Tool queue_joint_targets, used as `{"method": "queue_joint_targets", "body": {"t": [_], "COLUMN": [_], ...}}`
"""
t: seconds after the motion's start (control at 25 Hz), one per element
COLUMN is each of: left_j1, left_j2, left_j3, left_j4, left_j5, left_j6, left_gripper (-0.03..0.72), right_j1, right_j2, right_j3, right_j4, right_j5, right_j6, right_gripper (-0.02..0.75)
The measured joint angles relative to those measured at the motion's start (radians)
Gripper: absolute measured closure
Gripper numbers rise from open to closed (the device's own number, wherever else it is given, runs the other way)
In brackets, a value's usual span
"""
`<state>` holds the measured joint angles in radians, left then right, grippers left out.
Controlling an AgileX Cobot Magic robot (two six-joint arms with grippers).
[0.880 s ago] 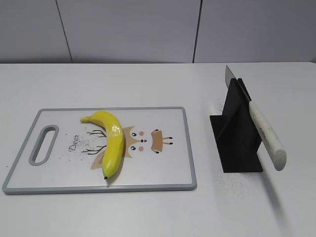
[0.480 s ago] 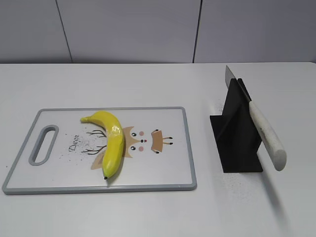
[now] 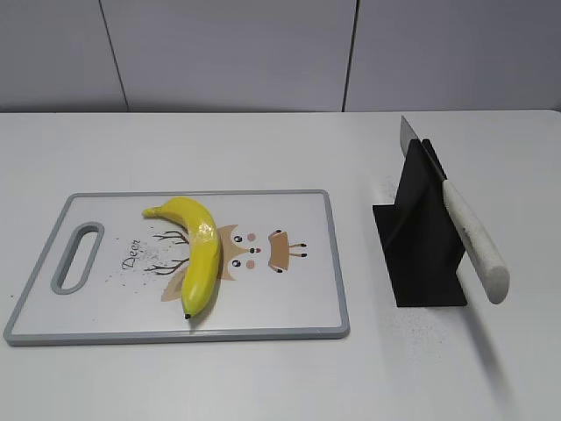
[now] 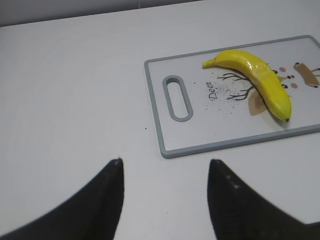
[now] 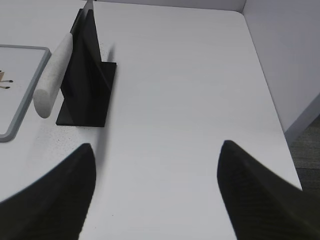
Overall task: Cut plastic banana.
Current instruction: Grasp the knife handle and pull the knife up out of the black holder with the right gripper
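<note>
The yellow plastic banana [image 3: 198, 250] lies on the white cutting board [image 3: 289, 307], over its deer print; it also shows in the left wrist view [image 4: 260, 80]. A knife with a white handle [image 3: 473, 241] rests slanted in a black stand [image 3: 421, 237], handle toward the front; the right wrist view shows the knife [image 5: 52, 82] and stand [image 5: 87, 82] too. My left gripper [image 4: 165, 165] is open and empty over bare table, short of the board's handle end. My right gripper [image 5: 157, 150] is open and empty over bare table to the right of the stand. Neither gripper shows in the exterior view.
The board [image 4: 165, 135] has a grey rim and a slot handle [image 4: 179, 97] at its left end. The table's right edge [image 5: 267, 80] drops off beside a wall. Grey wall panels stand behind the table.
</note>
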<state>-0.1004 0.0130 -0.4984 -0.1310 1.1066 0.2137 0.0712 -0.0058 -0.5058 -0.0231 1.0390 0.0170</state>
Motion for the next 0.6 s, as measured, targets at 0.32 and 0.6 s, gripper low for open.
{"method": "queue_joint_targets", "body": {"t": [0.32,0.6], "left_j1": [0.000,0.000], "left_j2": [0.000,0.000], "left_j3": [0.000,0.000], "left_j4": [0.000,0.000], "left_j5": [0.000,0.000], "left_j6": [0.000,0.000], "left_gripper": [0.170,0.170], "right_j1": [0.000,0.000], "right_j2": [0.034,0.381], "right_j3": [-0.018,-0.104], "right_j4": [0.010,0.034], "right_j5": [-0.011,-0.078], "right_j6": [-0.002,-0.003], "right_gripper": [0.164,0.164]}}
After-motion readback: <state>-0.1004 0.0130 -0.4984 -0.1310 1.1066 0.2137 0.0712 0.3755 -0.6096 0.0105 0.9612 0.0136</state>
